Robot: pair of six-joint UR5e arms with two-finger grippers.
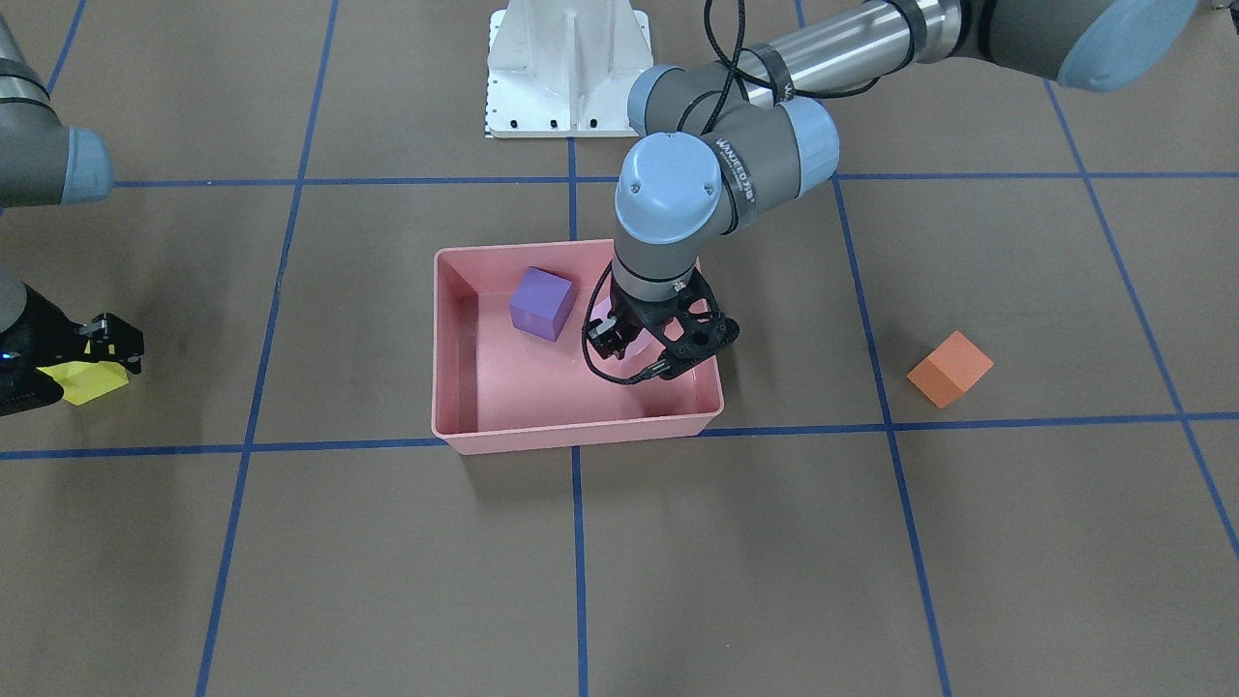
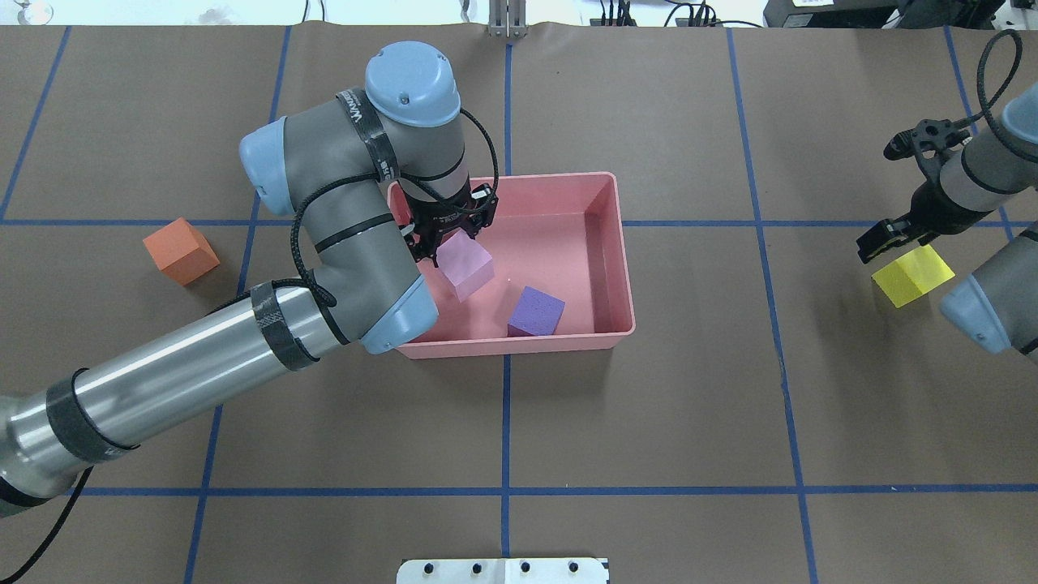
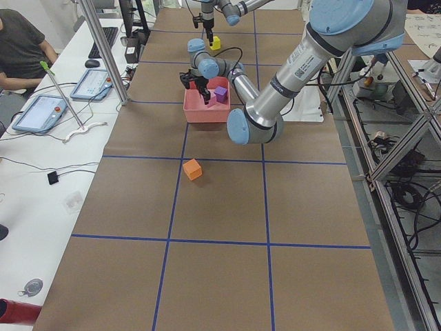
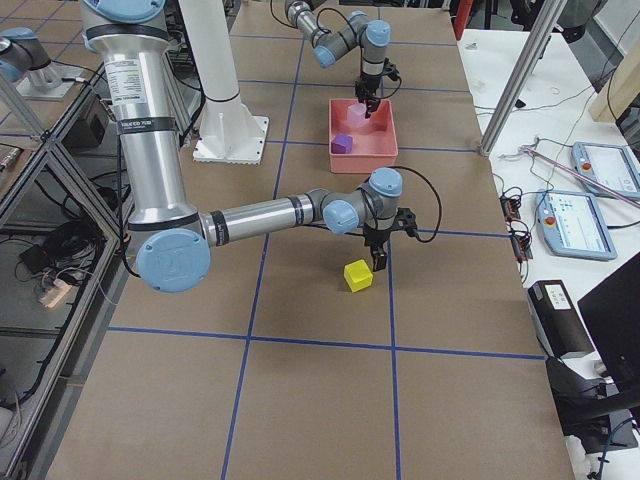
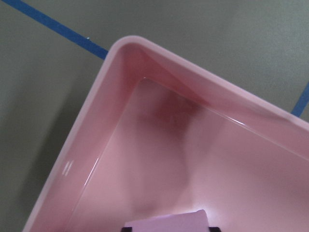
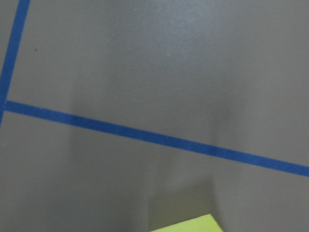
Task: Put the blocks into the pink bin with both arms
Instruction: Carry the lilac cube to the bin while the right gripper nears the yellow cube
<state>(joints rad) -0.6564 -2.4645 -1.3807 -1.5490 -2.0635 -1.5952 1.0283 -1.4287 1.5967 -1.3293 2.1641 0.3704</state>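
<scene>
Left gripper (image 2: 451,240): fingers clamped on the matte pink-lilac cube (image 2: 468,265), tilted, inside the glossy salmon pink bin (image 2: 619,243). Purple cube (image 2: 536,311) on bin floor, near wall. Right gripper (image 2: 879,237) just above yellow cube (image 2: 912,276); finger state unclear. Orange cube (image 2: 181,251) far left on papered tabletop (image 2: 649,405).

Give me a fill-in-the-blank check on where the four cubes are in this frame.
The dark purple matte cube lies ____ the salmon-pink plastic bin.
The left gripper holds the light pink-lilac matte cube over the ____.
The orange matte cube and the yellow matte cube are both ____ the bin.
Missing words: inside; bin; outside.
</scene>
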